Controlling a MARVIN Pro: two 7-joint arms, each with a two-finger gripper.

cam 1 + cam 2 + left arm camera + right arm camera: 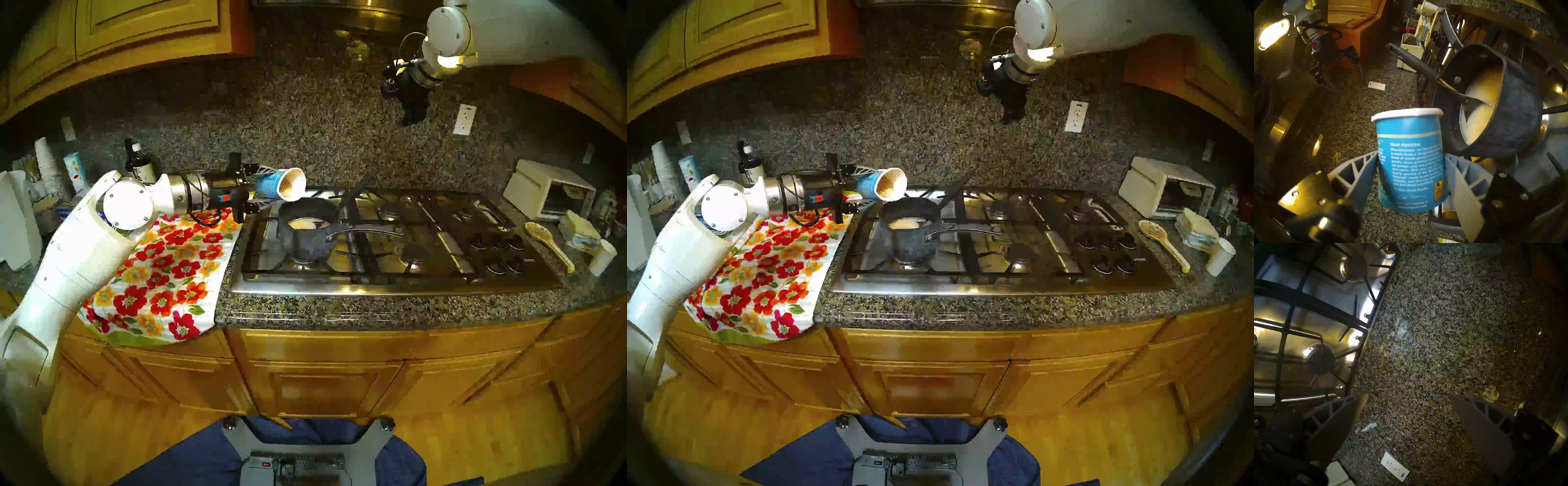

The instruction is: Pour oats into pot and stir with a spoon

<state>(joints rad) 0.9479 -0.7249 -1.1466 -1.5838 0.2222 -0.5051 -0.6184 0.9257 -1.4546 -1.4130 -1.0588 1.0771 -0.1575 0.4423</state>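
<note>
Item: small blue paper cup (274, 186) of tan oat flakes (287, 186), clamped sideways in left fingers (1366, 176), mouth tilted over the rim of the dark grey mottled saucepan (307, 222) on the stove's front-left burner.
Progress: pour under way by appearance; oats remain inside. Stirring undone.
Black-handled spoon (1417, 64): leaning in saucepan.
Right fingers (1483, 428): apart, empty, high above granite desk (373, 310).
Clearance: burners rightward free.

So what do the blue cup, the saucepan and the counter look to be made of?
Blue oatmeal cup: probably paper, matte printed wall, white rolled rim. Saucepan: seemingly metal with a dark grey mottled matte coating; its curved handle looks glossier. Countertop: speckled polished stone, likely granite, with glints along its edge.
</note>
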